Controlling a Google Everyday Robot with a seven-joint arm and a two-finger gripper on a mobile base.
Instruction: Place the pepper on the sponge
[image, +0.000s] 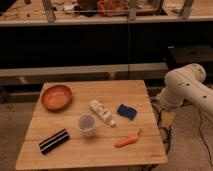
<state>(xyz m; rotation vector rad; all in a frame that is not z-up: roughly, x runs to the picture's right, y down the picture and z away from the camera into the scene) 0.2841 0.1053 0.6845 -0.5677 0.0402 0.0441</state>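
Observation:
The orange pepper (127, 140) lies on the wooden table (75, 155) near its front right, green stem pointing right. The dark blue sponge (126, 111) rests a short way behind it, bare on top. My white arm (185, 86) shows, beside the table's right edge. The gripper itself points down beside that edge, its jaws standing wide. Nothing from the table is in its hold.
An orange bowl (56, 97) sits at the table's back left. A white bottle (102, 113) lies just left of the sponge, with a clear cup (86, 125) in front of it. A black block with white stripes (54, 141) lies at front left. Shelving stands behind the table.

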